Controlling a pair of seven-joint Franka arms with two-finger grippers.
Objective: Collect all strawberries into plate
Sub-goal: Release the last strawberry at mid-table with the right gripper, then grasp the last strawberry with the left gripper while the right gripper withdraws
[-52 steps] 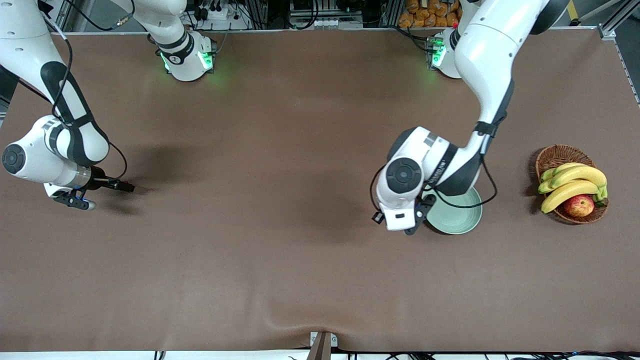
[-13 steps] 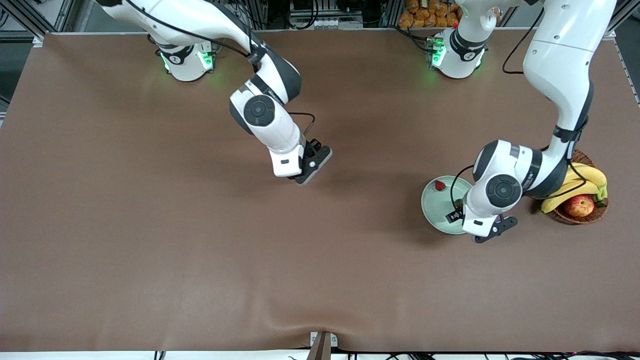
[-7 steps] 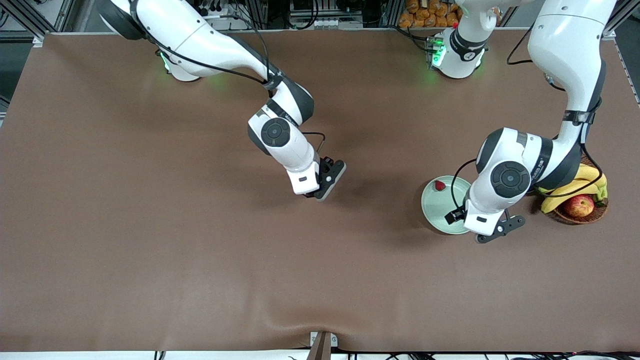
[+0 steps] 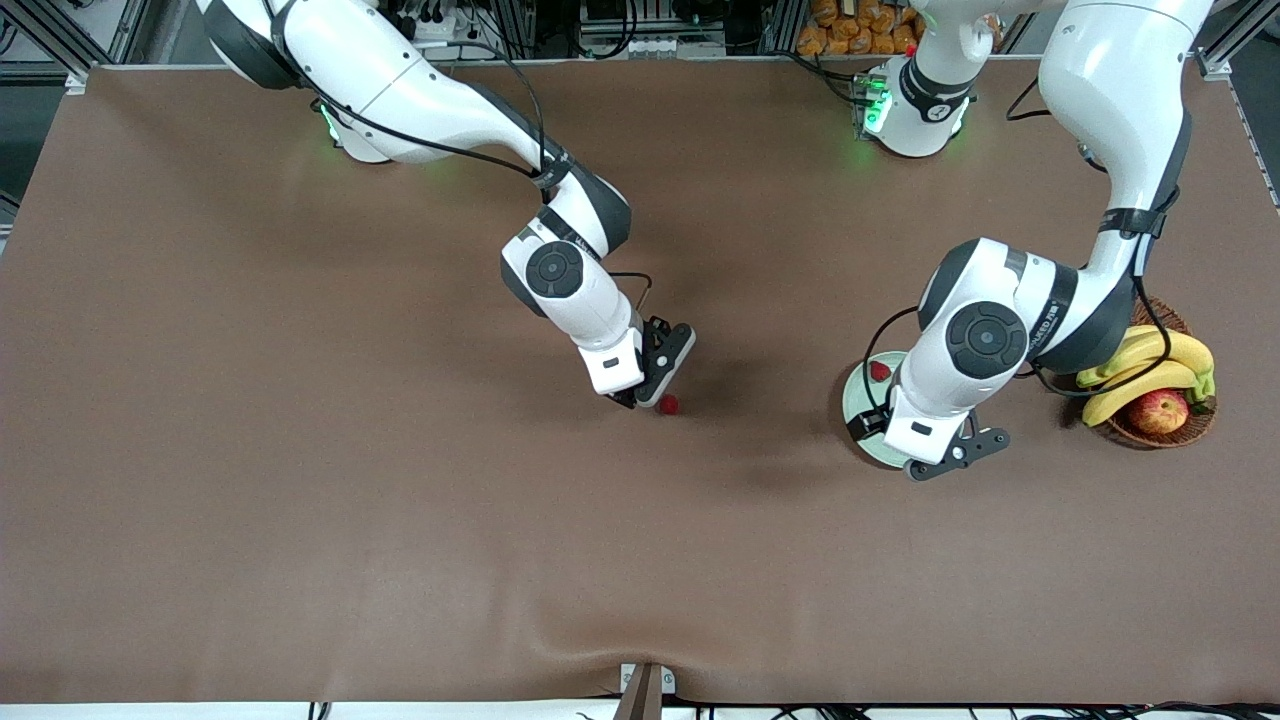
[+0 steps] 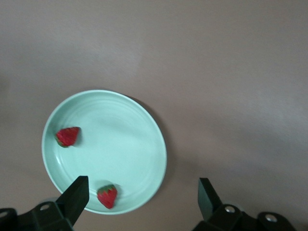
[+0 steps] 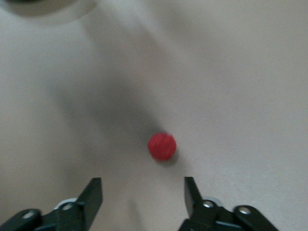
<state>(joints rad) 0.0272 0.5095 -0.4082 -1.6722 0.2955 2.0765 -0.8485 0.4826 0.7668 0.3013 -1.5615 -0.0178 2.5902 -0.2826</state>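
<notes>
Your right gripper [image 6: 142, 192] hangs over the middle of the table [image 4: 300, 500], fingers spread wide and holding nothing. One strawberry [image 4: 668, 403] lies loose on the brown cloth just beside it; from the right wrist camera that berry [image 6: 162, 147] sits a little ahead of the gap between the fingertips, apart from both. Bare cloth runs all around the berry, with open room on every side and the table edges well away.

Your left gripper [image 5: 142, 195] is over the plate [image 4: 853, 400], toward the left arm's end of the table, fingers wide and holding nothing. In the left wrist view the mint plate [image 5: 120, 144] holds two strawberries: one [image 5: 68, 136] near the rim, another [image 5: 108, 196] close to the rim just beside one fingertip [image 5: 77, 192]. The other fingertip stands out over bare cloth past the rim. From the front camera only one berry shows on the plate; the wrist covers most of the dish.

The wicker basket [image 4: 1110, 310] with bananas [image 4: 1150, 360] and an apple [image 4: 1158, 411] sits near the plate, partly under the left arm's elbow.
</notes>
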